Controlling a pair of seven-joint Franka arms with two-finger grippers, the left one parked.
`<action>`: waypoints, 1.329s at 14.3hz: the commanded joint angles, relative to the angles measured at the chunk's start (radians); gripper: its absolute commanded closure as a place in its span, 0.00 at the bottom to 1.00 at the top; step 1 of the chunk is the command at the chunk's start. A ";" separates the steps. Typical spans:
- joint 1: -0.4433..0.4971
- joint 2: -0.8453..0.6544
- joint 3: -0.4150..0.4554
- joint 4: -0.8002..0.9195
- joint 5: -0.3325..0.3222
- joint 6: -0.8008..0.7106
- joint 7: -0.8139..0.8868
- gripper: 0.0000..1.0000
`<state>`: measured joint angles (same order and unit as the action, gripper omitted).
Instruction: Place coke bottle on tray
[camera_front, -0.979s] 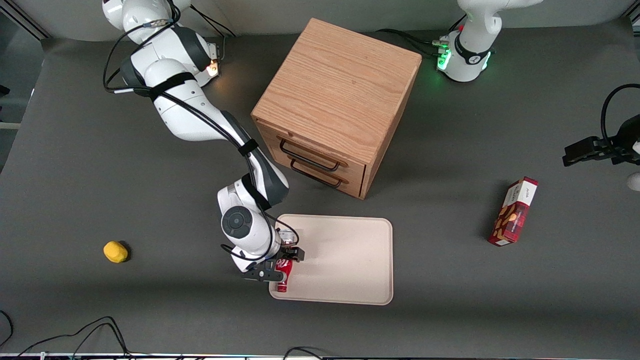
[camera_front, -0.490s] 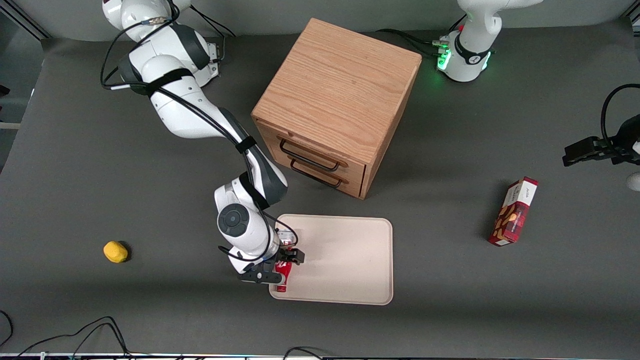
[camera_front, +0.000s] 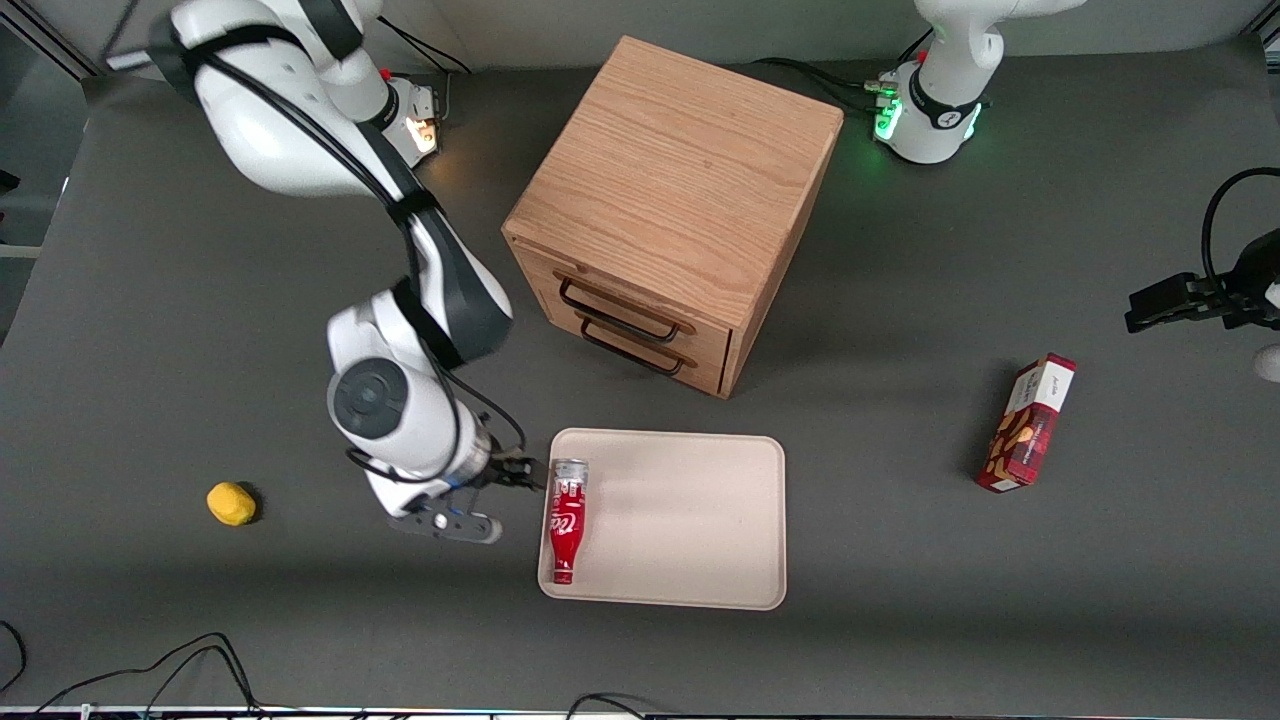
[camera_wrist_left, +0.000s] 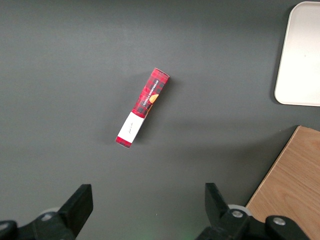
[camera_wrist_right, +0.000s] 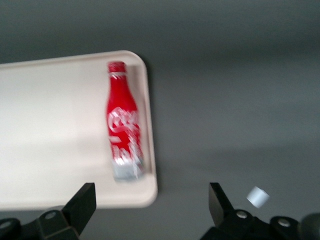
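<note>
Gripper (camera_front: 478, 500) is wide open, empty beside the tray (camera_front: 690, 520), since I've laid the coke bottle (camera_front: 566, 520) flat inside its rim.

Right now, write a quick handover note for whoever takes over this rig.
Gripper: open, empty, over the bare table beside the tray's edge at the working arm's end.
Coke bottle: lying flat on the tray, along that same edge, neck toward the front camera, clear of the gripper.
Done: bottle placed and let go.
Left: nothing on the placement; only parking the arm, if wanted.
</note>
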<state>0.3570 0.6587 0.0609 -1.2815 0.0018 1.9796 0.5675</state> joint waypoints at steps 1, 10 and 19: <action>-0.076 -0.273 0.014 -0.281 -0.003 -0.075 -0.094 0.00; -0.352 -0.582 0.017 -0.288 0.004 -0.459 -0.478 0.00; -0.285 -0.588 -0.068 -0.248 -0.008 -0.484 -0.448 0.00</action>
<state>-0.0002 0.0685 0.0567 -1.5317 0.0027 1.5093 0.1151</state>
